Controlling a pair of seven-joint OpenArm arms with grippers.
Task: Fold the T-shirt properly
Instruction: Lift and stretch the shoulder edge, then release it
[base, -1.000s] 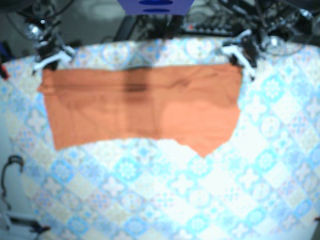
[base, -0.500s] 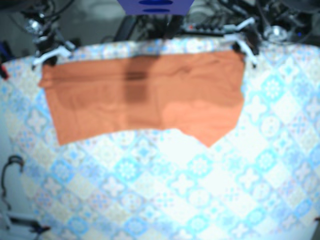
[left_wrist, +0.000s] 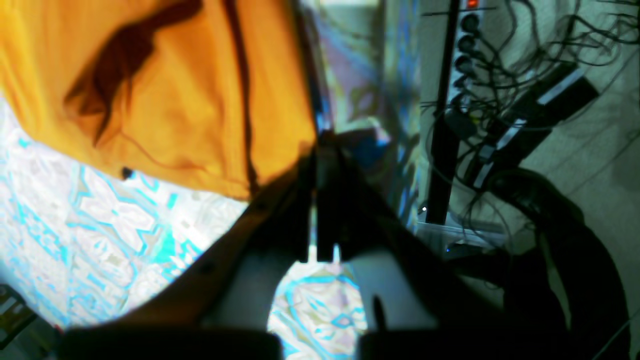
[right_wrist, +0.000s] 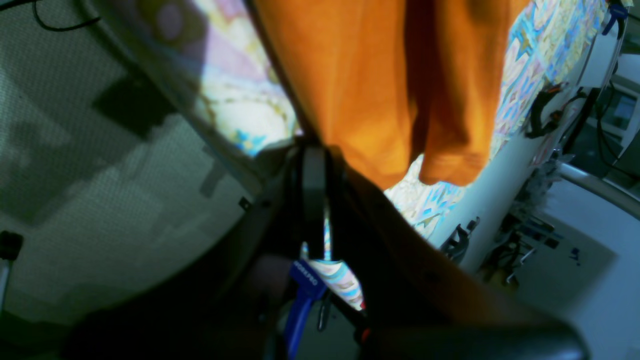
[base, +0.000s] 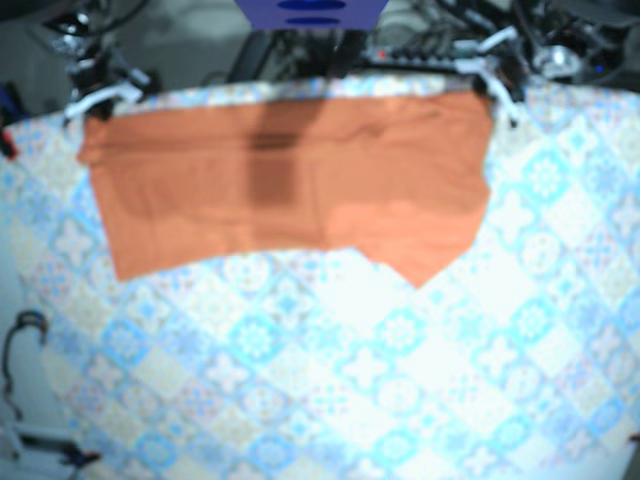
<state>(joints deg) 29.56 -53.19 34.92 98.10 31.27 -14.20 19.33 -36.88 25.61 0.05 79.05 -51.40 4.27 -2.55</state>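
The orange T-shirt (base: 290, 180) lies stretched as a wide band across the far part of the patterned table (base: 350, 370). A pointed flap hangs down at its lower right. My left gripper (base: 487, 88) pinches the shirt's far right corner, and in the left wrist view the left gripper (left_wrist: 320, 150) is shut on the edge of the shirt (left_wrist: 165, 90). My right gripper (base: 95, 103) holds the far left corner. In the right wrist view the right gripper (right_wrist: 315, 147) is shut on the hanging shirt (right_wrist: 380, 75).
Just behind the left gripper, a power strip (left_wrist: 452, 100) and tangled cables (left_wrist: 540, 95) sit beyond the table's far edge. A blue object (base: 310, 12) stands at the back centre. A black cable loop (base: 20, 335) hangs off the table's left side.
Both grippers have moved toward the table's far edge, dragging the shirt with them. Its top hem now lies close to that edge.
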